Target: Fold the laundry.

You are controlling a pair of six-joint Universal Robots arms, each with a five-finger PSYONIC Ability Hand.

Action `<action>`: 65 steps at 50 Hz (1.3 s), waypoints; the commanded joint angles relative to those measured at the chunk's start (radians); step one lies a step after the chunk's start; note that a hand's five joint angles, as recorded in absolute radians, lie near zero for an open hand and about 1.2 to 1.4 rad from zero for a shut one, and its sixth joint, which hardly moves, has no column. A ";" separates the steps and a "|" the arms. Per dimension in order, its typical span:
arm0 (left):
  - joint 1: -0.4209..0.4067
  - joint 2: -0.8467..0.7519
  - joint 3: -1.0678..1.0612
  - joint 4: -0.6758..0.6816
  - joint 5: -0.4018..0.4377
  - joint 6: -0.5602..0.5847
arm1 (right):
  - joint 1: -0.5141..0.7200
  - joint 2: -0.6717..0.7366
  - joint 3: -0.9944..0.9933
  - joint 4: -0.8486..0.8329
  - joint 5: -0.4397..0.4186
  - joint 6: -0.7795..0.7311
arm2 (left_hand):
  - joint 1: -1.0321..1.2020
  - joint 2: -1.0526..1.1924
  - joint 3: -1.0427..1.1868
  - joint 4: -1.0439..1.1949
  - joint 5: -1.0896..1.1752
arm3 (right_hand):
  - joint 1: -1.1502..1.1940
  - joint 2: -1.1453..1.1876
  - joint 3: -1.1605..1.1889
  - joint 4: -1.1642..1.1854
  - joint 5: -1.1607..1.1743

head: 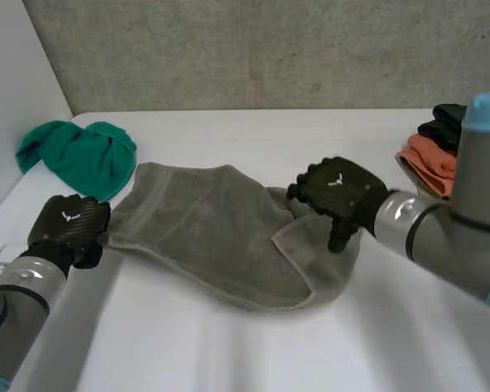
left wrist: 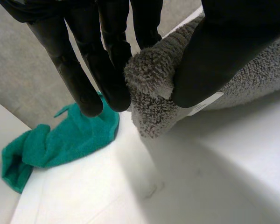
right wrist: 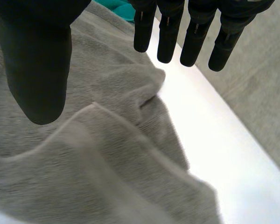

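A grey towel (head: 220, 233) lies rumpled across the middle of the white table (head: 253, 351), its right part folded over on itself. My left hand (head: 69, 229) is at the towel's left corner. In the left wrist view its fingers (left wrist: 107, 74) and thumb pinch that corner of the grey towel (left wrist: 151, 88). My right hand (head: 339, 192) hovers over the towel's right side. In the right wrist view its fingers (right wrist: 191, 37) and thumb stand apart above the folded grey towel (right wrist: 107, 154), holding nothing.
A green cloth (head: 82, 155) lies bunched at the table's back left, close to my left hand, and shows as the green cloth (left wrist: 60, 140) beyond my left fingertips. Orange and dark folded cloths (head: 433, 151) are stacked at the right edge. A concrete wall (head: 253, 49) stands behind.
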 commanded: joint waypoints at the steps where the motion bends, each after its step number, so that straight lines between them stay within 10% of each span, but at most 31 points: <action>1: -0.001 0.057 -0.028 -0.023 0.000 -0.003 | 0.008 0.185 -0.247 0.206 -0.099 -0.322 | 0.288 0.206 0.208 0.200 0.240 | 0.005 0.000 0.002 0.019 0.041; 16: 0.001 0.065 -0.043 -0.021 0.003 -0.007 | 0.034 0.501 -0.467 0.240 -0.130 -0.468 | 0.288 0.206 0.208 0.200 0.240 | 0.125 0.120 0.122 0.139 0.161; 18: 0.001 0.065 -0.040 -0.021 0.003 -0.007 | 0.037 0.514 -0.469 0.197 -0.116 -0.462 | 0.288 0.206 0.208 0.200 0.240 | 0.333 0.327 0.329 0.346 0.369; 20: -0.001 0.068 -0.036 -0.023 0.001 -0.007 | 0.039 0.518 -0.473 0.121 -0.069 -0.453 | 0.288 0.206 0.208 0.200 0.240 | 1.009 1.004 1.006 1.023 1.045; 23: 0.001 0.088 -0.030 -0.024 -0.002 -0.007 | 0.042 0.501 -0.449 -0.020 0.029 -0.378 | 0.288 0.206 0.208 0.200 0.240 | 1.011 1.006 1.008 1.025 1.047; 32: 0.011 0.253 0.015 -0.061 -0.003 -0.007 | -0.036 0.140 -0.317 -0.077 0.082 -0.118 | 0.288 0.206 0.208 0.200 0.240 | 1.011 1.006 1.008 1.025 1.047; 49: 0.020 0.454 0.299 -0.449 0.060 0.000 | -0.274 -0.309 -0.260 0.361 0.077 -0.187 | 0.288 0.206 0.208 0.200 0.240 | 1.011 1.006 1.008 1.025 1.047; 57: 0.047 0.266 0.360 -0.494 0.071 0.014 | -0.334 -0.260 -0.257 0.413 0.076 -0.215 | 0.288 0.206 0.208 0.200 0.240 | 1.011 1.006 1.008 1.025 1.047; 65: 0.001 -0.117 0.608 -0.484 0.054 0.138 | -0.325 0.106 -0.512 0.398 0.142 -0.198 | 0.288 0.206 0.208 0.200 0.240 | 1.011 1.006 1.008 1.025 1.047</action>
